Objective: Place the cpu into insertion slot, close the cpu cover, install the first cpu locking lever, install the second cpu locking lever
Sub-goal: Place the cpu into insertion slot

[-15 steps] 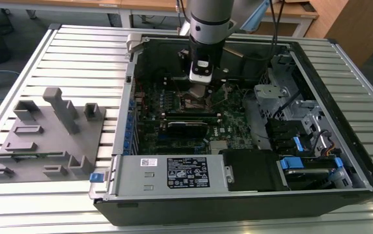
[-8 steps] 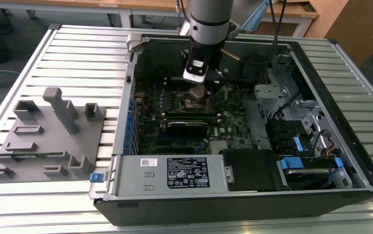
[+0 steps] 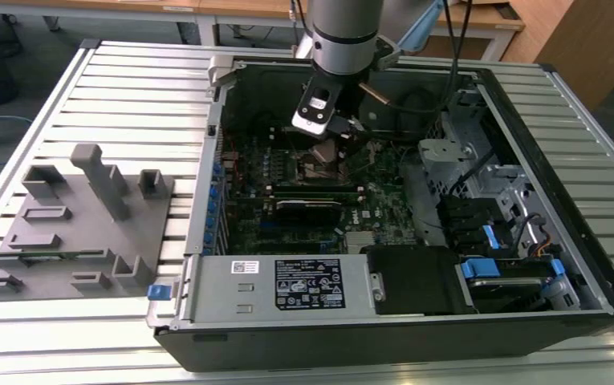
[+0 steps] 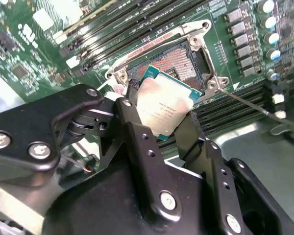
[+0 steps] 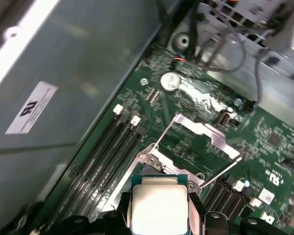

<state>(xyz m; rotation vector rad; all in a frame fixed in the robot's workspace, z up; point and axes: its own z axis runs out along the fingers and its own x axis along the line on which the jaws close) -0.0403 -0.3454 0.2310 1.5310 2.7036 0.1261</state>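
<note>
While the power supply (image 3: 285, 285) sits at the near edge of the open computer case (image 3: 392, 345) on the slatted tabletop (image 3: 124, 88), the work lies farther in, at mid-board. There the hand (image 4: 160, 113) pinches the cpu (image 4: 162, 98) by two opposite edges and holds it tilted over the open insertion slot (image 4: 179, 61), not yet seated. Judging by that tilt, one corner could land first and bend the slot's fine contacts. The chip could also settle askew if its edges miss the frame, and a slack pinch could drop it. Beside the slot a thin locking lever (image 4: 250, 104) lies loose, and the cpu cover (image 5: 206, 131) stands swung open. Either could foul the hand if it strays sideways.
</note>
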